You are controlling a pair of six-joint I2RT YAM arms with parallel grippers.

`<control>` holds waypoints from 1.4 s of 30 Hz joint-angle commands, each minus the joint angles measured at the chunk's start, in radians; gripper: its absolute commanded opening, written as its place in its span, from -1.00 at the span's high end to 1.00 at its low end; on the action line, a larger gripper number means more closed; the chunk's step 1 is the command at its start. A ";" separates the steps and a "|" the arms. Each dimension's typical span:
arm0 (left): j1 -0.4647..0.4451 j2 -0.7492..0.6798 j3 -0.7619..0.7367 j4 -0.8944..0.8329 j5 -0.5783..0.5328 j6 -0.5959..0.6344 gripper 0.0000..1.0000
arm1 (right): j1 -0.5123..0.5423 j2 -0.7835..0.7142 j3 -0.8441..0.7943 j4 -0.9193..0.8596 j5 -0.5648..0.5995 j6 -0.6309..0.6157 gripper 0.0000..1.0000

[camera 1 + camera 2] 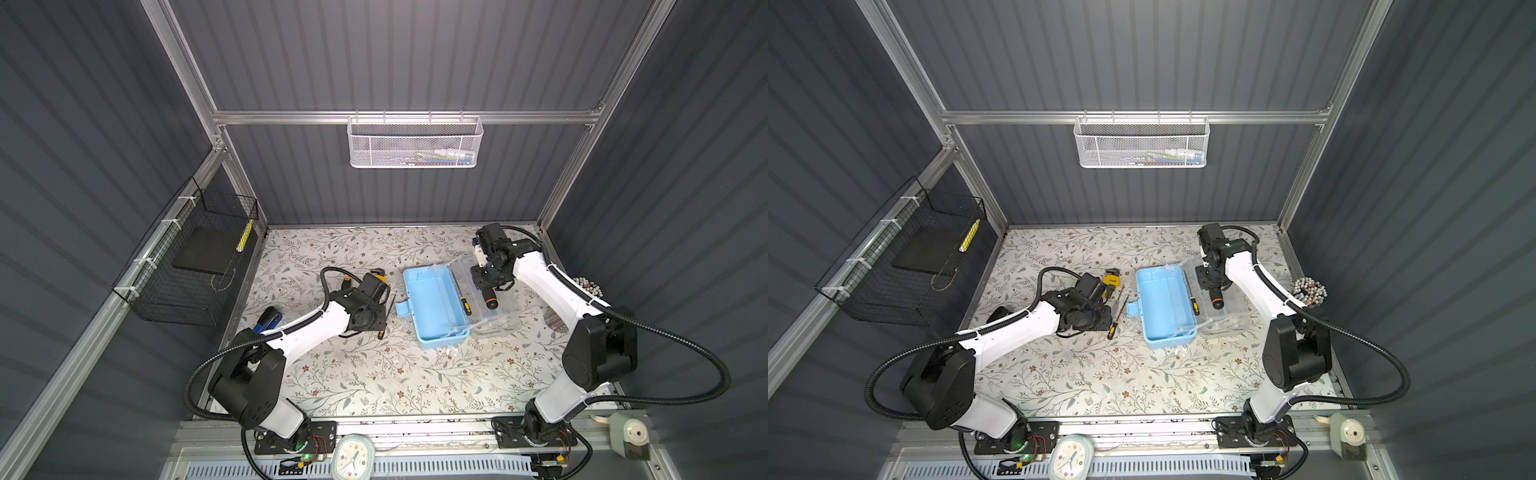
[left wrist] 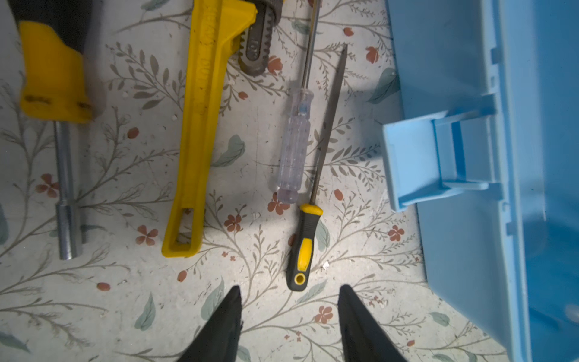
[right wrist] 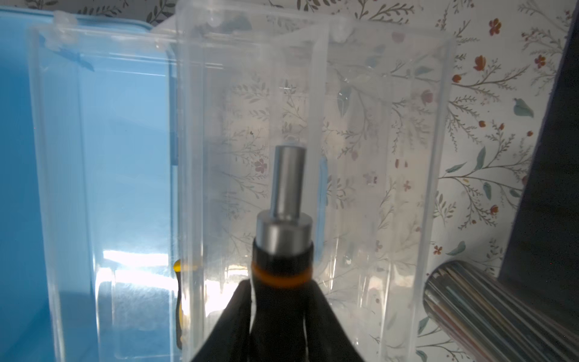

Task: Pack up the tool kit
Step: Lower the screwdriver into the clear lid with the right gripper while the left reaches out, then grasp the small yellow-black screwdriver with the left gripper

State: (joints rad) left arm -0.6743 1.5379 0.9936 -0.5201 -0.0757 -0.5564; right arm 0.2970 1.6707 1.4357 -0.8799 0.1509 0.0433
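The left hand (image 2: pixel 288 291) gapes near file (image 2: pixel 303 244); right hand (image 3: pixel 279 288) clamps driver (image 3: pixel 288 181) over lid (image 3: pixel 407 156).

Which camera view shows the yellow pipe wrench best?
The left wrist view: the yellow pipe wrench lies there close, almost whole. In both top views the left arm partly hides it; the right wrist view misses it.

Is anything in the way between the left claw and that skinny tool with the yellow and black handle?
Nothing visible. Only bare flowered tablecloth lies between the left gripper, jaws open, and the file handle. The clear-handled screwdriver lies close beside the file's shaft, beyond the handle.
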 commanded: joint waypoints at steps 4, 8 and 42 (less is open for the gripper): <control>-0.011 0.049 -0.008 -0.001 0.017 -0.005 -0.05 | -0.007 -0.013 -0.034 0.039 -0.008 -0.003 0.22; -0.013 0.076 -0.004 0.006 0.014 -0.008 -0.07 | -0.008 -0.012 -0.040 0.044 -0.004 -0.003 0.20; -0.070 0.222 0.027 0.028 -0.025 -0.040 0.34 | -0.022 -0.302 -0.169 0.139 -0.149 0.129 -0.45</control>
State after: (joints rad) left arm -0.7410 1.7348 1.0157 -0.4698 -0.0811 -0.5884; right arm 0.2756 1.3880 1.2808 -0.7399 0.0086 0.1574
